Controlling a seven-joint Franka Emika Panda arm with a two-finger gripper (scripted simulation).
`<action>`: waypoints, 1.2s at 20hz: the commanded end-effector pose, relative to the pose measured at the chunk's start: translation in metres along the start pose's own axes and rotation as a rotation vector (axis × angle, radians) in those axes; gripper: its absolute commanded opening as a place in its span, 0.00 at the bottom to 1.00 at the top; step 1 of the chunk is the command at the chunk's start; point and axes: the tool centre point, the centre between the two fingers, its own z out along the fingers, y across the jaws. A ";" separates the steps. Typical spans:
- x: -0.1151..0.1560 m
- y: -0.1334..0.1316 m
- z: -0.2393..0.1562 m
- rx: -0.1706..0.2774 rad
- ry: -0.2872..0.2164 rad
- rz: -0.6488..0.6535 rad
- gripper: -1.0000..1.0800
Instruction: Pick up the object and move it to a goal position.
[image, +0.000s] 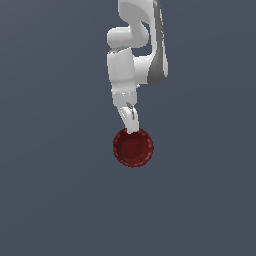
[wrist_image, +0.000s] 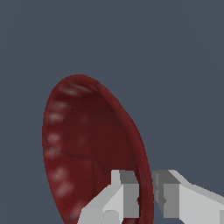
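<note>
Bowl (image: 133, 147): dark red, glossy, shallow, scalloped rim. Position: directly below the arm (image: 131, 60), against a plain grey background. Likely rigid, light and slippery; the thin rim wall is the best purchase. Gripper (wrist_image: 145, 194): narrowly parted, one finger (wrist_image: 124, 192) inside the rim, the other outside, pinching the wall.

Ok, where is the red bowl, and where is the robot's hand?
red bowl (image: 133, 148): exterior view, on its flat middle.
hand (wrist_image: 146, 194): wrist view, between its two fingertips, which pinch the bowl's rim.
</note>
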 end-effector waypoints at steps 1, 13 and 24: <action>0.013 -0.010 -0.021 0.001 0.003 0.001 0.00; 0.074 -0.056 -0.123 -0.002 0.010 0.000 0.00; 0.126 -0.101 -0.212 0.000 0.008 -0.005 0.00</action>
